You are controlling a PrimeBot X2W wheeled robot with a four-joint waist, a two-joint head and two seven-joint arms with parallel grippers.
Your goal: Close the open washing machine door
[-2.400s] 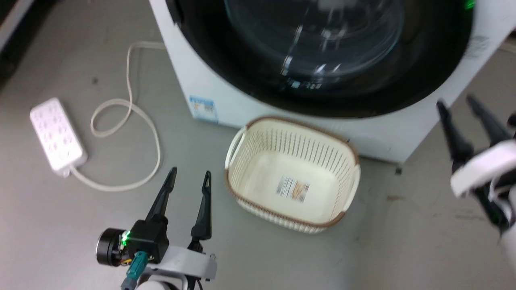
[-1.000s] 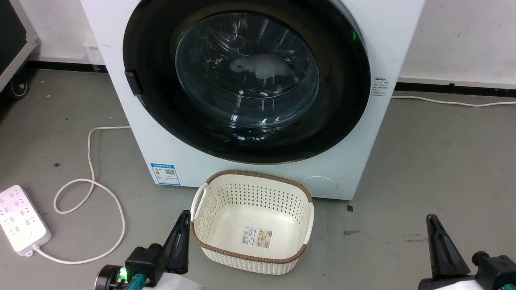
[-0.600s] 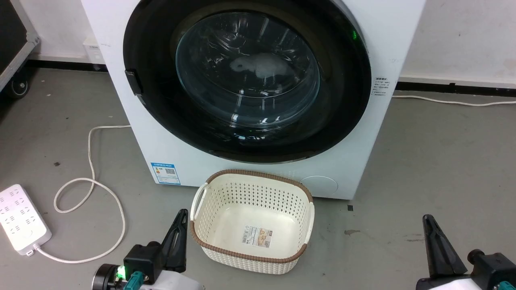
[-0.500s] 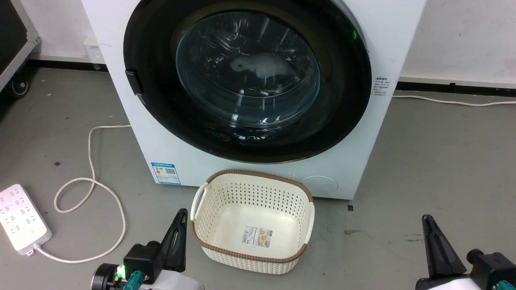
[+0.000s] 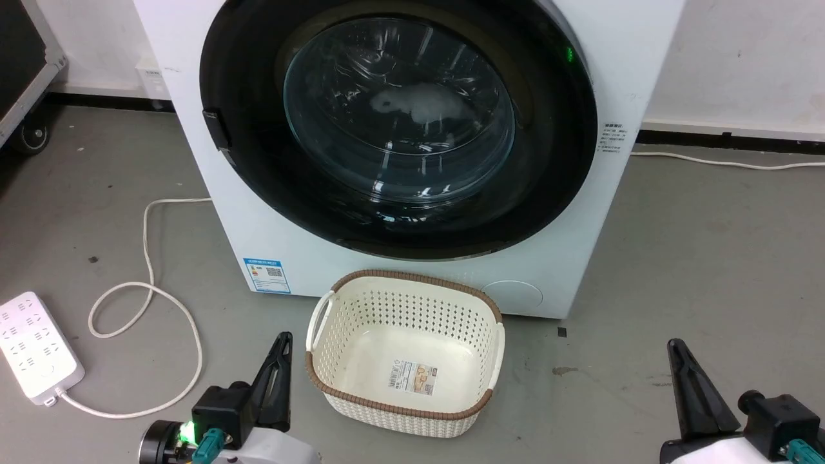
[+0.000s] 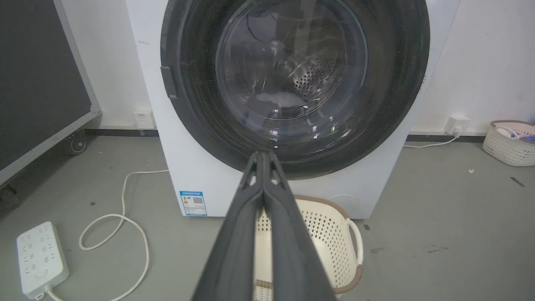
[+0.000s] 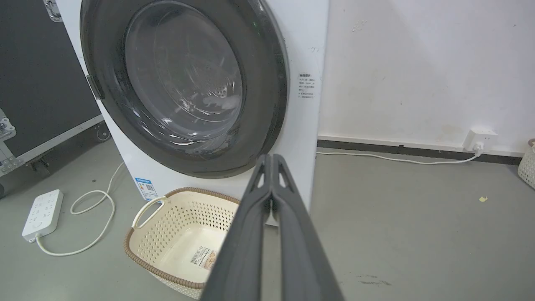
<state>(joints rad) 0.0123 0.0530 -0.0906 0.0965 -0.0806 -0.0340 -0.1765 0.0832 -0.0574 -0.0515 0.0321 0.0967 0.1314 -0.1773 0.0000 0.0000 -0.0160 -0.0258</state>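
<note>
The washing machine door point(image 5: 399, 122) is a big round black-rimmed door with a bulging glass window. It lies flat against the white machine front, and I see no gap at its rim. It also shows in the left wrist view point(image 6: 292, 75) and the right wrist view point(image 7: 184, 83). Something pale lies inside behind the glass. My left gripper point(image 5: 283, 338) is shut and empty, low at the lower left beside the basket. My right gripper point(image 5: 673, 343) is shut and empty at the lower right. Both grippers point(image 6: 262, 154) point(image 7: 271, 156) are well short of the door and touch nothing.
An empty cream basket point(image 5: 412, 276) with a brown rim stands on the grey floor against the machine's foot. A white power strip point(image 5: 38, 348) and its looped cable point(image 5: 148, 290) lie to the left. A black wheeled case point(image 5: 26, 58) stands far left. Another basket point(image 6: 510, 142) sits far right.
The head camera has pulled back and up, so most of the door shows. Both grippers, open in the oldest frame, are now shut. Over the last second they hardly moved.
</note>
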